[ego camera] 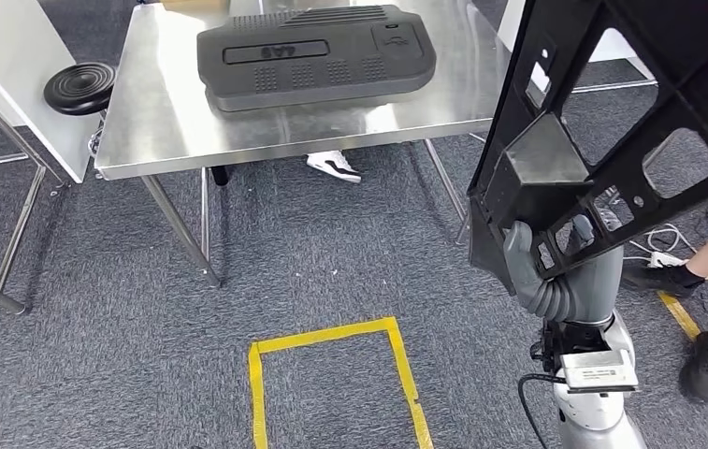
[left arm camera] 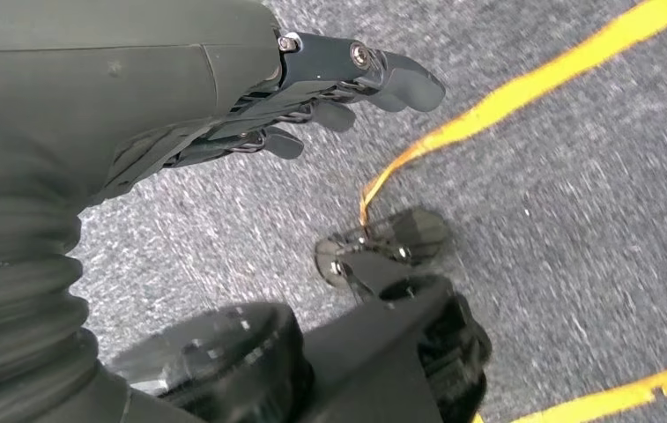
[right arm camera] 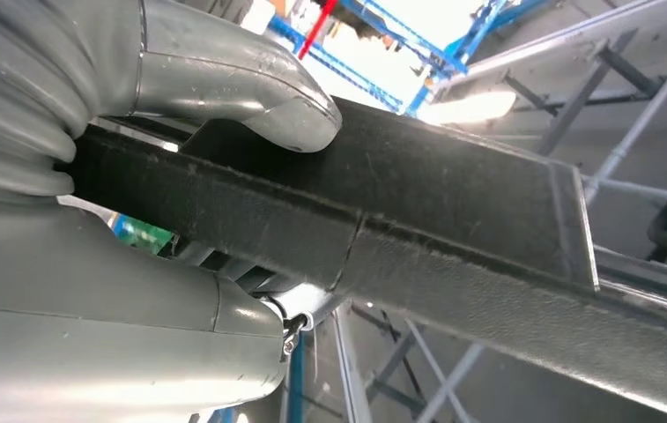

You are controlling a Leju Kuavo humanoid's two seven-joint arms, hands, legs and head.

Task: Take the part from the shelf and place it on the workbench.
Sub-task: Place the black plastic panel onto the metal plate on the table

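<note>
I see my right hand gripping the part, a black openwork frame; left hand loosely spread, holding nothing.

The bench stands ahead and to the left, with a panel lying flat on its top toward the far side. A stool sits just beside the bench's left edge. A shoe shows under the bench. On the floor before the bench lies a tape outline. To the right, the right hand holds the part up by its lower edge, beside and apart from the bench. A person's feet stand right of that arm. The left hand hangs over the floor.
</note>
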